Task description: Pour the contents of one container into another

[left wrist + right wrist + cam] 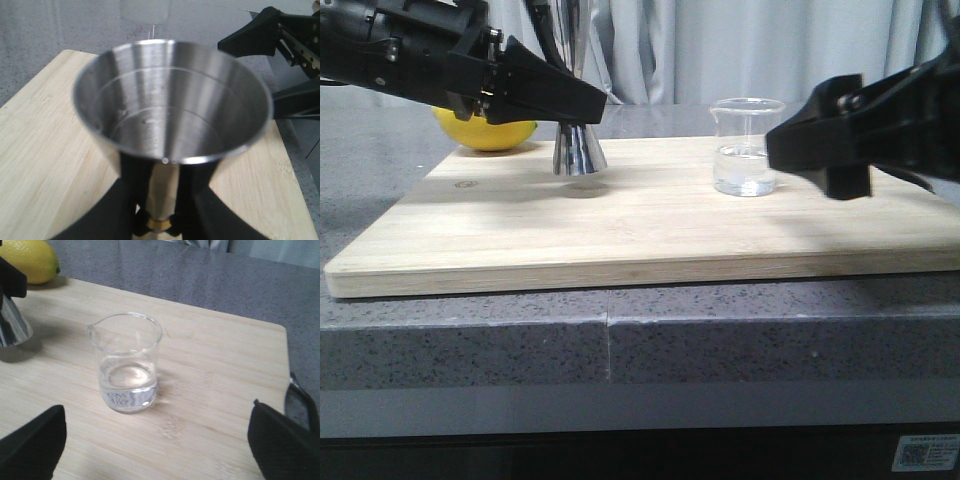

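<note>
The glass beaker (747, 146) stands upright on the wooden board (640, 230) toward its right edge, some clear liquid in its bottom. The right hand (160, 440) is spread wide just beside it, touching nothing. Well apart, near the board's far left corner, the left hand (160, 200) grips the steel jigger (579, 148) at its waist, lifted just off the board, a lemon (485, 131) behind.

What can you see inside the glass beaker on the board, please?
The glass beaker holds a shallow layer of clear liquid at the bottom; above that it is empty. Nothing covers its mouth. Its faint printed marks are too blurred to read a level.
</note>
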Motion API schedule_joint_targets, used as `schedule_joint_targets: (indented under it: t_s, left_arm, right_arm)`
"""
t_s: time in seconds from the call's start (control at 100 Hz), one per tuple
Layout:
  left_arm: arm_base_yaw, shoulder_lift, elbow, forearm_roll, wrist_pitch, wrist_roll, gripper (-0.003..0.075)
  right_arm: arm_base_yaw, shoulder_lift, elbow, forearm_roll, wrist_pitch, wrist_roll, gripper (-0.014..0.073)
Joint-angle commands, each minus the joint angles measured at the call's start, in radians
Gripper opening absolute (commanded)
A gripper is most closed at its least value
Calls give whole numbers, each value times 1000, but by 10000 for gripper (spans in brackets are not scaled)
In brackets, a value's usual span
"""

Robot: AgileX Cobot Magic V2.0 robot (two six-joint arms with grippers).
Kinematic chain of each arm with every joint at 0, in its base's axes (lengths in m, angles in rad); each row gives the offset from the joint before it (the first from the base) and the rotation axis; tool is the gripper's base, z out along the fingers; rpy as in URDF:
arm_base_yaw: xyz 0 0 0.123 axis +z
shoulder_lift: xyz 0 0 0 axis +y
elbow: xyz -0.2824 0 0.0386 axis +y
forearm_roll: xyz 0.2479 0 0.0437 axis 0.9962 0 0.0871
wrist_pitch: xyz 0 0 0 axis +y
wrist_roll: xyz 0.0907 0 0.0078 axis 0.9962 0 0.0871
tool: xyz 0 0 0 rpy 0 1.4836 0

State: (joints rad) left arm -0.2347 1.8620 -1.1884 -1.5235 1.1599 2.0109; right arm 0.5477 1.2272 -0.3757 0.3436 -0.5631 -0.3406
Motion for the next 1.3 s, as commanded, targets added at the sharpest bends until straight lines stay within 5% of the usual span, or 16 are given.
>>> schedule_joint_targets:
  t_s: [0.0, 1.05, 1.29]
  left_arm:
    - [-8, -54, -28, -66, 109, -13, -19]
    - [-33, -54, -28, -53, 109, -13, -19]
    - [-33, -54, -28, -53, 109, -13, -19]
  right_arm:
    - [14, 26, -23, -42, -150, 27, 666]
    - [20, 281, -164, -102, -298, 92, 665]
    - [20, 301, -164, -102, -321, 99, 537]
